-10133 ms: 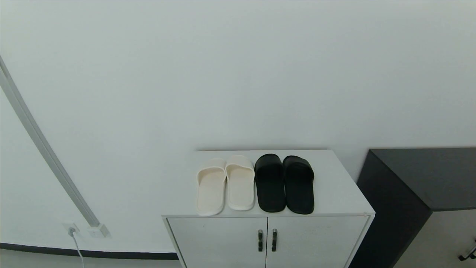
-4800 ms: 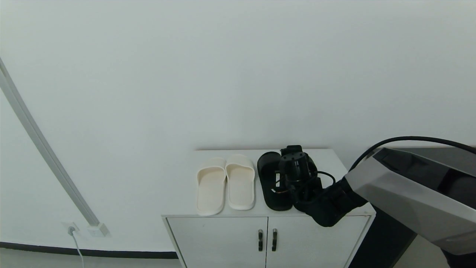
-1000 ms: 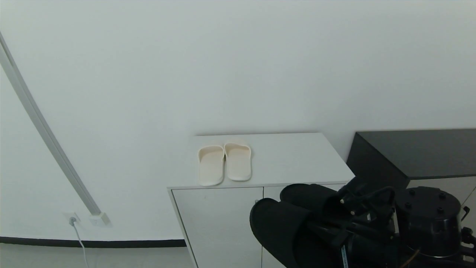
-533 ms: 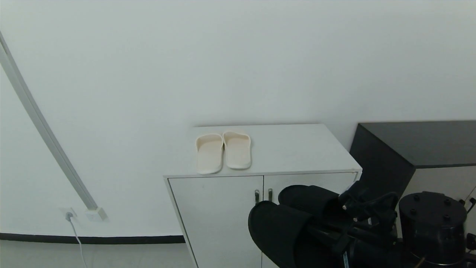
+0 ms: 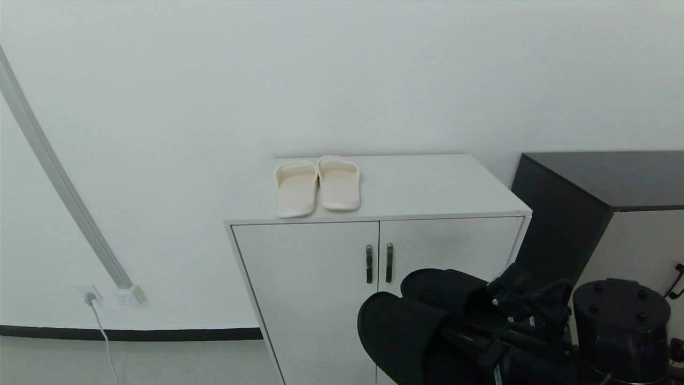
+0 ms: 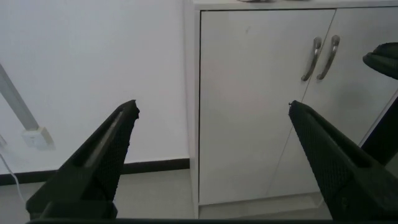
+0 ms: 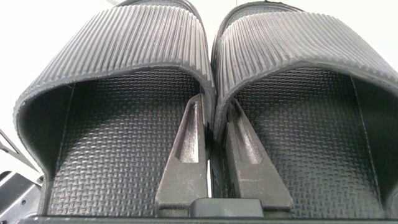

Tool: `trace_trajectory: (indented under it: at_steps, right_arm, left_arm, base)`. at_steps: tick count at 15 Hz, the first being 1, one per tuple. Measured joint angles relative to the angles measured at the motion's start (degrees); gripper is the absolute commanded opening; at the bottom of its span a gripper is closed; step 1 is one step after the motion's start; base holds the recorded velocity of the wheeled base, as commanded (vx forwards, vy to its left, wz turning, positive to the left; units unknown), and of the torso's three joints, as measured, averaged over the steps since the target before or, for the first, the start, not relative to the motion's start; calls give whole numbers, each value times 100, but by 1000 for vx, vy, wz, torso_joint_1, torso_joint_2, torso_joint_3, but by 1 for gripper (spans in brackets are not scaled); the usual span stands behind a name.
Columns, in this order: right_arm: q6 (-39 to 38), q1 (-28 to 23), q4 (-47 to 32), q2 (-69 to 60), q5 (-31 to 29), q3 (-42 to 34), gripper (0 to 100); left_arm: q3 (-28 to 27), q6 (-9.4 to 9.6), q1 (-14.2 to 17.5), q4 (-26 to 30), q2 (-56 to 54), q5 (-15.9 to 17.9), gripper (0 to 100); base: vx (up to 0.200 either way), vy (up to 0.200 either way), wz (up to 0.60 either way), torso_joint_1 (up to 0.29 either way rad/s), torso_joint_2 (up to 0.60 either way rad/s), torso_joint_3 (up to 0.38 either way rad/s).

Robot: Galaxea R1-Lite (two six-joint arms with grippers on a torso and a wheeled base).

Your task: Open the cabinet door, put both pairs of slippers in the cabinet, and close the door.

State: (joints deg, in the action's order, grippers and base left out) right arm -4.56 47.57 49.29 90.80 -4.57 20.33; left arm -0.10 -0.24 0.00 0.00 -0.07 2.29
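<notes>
The white cabinet (image 5: 433,184) stands against the wall with both doors (image 5: 310,278) shut, and its two handles (image 5: 378,263) meet at the middle. A cream pair of slippers (image 5: 316,185) lies on its top, left of centre. The black pair of slippers (image 5: 422,315) hangs low in front of the right door. My right gripper (image 7: 211,134) is shut on the two touching inner walls of the black slippers (image 7: 205,74). My left gripper (image 6: 212,107) stands open in front of the left door (image 6: 249,99), apart from the handles (image 6: 324,57), with nothing between its fingers.
A black cabinet (image 5: 588,198) stands close against the white one's right side. A grey cable duct (image 5: 53,166) runs slantwise down the wall to a socket (image 5: 88,295) with a cord at the lower left. Bare floor lies left of the cabinet.
My right gripper took the black slippers off the cabinet top and holds them low before the right door. In the last second the camera shifted, showing more of the doors.
</notes>
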Motion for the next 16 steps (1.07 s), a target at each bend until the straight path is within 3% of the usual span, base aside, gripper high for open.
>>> trace_trajectory:
  at_steps: [16]
  right_arm:
    - [-4, 22, 0, 30, 12, -149, 0]
  left_arm:
    - [0, 2, 0, 0, 0, 0, 100]
  base:
    - [0, 0, 0, -140, 477, 338]
